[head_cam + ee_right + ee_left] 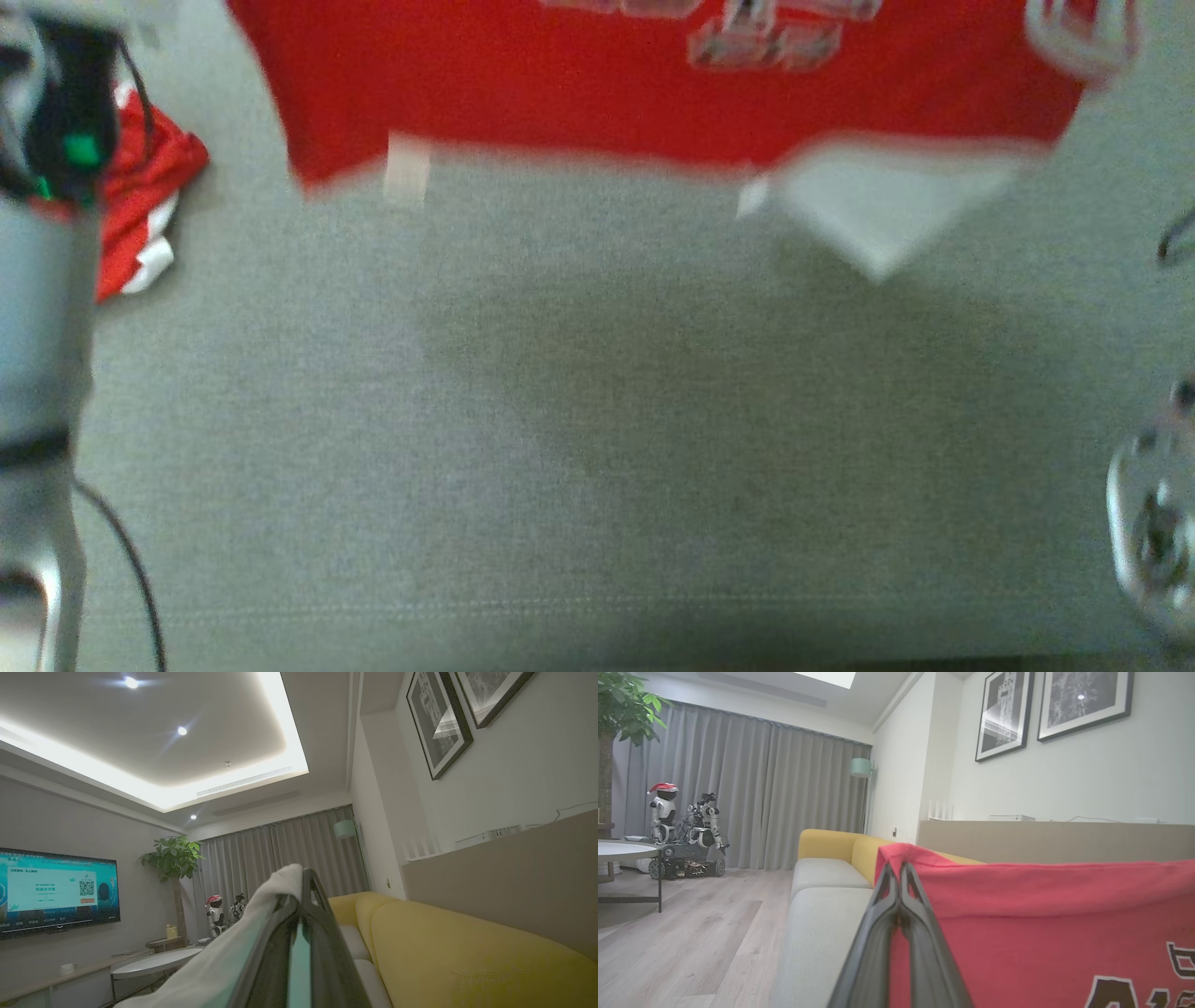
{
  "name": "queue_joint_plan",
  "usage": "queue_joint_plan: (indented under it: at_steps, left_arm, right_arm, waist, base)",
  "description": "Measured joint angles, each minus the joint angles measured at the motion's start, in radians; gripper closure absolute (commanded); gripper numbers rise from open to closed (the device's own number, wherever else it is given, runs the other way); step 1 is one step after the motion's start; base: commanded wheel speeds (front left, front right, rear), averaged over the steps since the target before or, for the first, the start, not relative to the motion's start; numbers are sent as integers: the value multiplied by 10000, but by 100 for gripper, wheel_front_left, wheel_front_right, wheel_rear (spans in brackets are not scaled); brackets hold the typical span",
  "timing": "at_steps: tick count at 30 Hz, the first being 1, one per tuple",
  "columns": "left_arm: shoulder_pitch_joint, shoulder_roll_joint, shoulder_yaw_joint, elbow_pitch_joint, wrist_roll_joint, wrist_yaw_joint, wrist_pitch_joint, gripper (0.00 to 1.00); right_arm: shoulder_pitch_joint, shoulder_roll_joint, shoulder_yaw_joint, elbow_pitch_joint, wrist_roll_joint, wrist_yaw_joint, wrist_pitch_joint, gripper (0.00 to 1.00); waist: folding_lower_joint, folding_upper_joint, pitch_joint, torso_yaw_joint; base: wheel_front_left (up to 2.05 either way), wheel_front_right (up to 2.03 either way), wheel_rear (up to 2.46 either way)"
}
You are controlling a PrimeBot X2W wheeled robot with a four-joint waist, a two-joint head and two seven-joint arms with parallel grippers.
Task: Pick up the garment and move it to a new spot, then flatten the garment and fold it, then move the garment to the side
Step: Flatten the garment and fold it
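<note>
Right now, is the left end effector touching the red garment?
Touching. In the left wrist view, the left end effector is shut on a corner of the red garment.

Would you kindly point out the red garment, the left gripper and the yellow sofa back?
red garment (653, 93): head view, red body above hem.
left gripper (899, 870): left wrist view, between shut fingertips.
yellow sofa back (467, 952): right wrist view, front face.

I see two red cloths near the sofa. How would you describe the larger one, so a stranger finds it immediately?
Start from the wide grey sofa seat. Over its far part the red shirt hangs spread wide, with printed lettering and a white corner. The other red cloth lies crumpled small at the seat's left.
</note>
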Motion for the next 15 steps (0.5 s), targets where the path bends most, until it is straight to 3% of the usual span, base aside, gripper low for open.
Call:
queue_joint_plan:
  at_steps: [4,9,15]
  left_arm:
    - [-1916,-443,-69,2341,136,-420,-930,100]
    - [-3189,-907,-301,4970,573,-715,-1565,100]
    - [-3397,-1419,-249,7007,648,-880,-1680,100]
  right_arm:
    - [-2041,-6,454,2305,-261,0,-1505,100]
    - [-3441,58,1057,5344,-31,0,-3436,100]
    - [-3884,295,2314,8412,397,0,-4098,100]
  waist:
    - [3,0,552,54]
    - [2,0,898,100]
    - [1,-1,1449,-21]
  base:
    - [0,0,0]
    - [0,0,0]
    - [0,0,0]
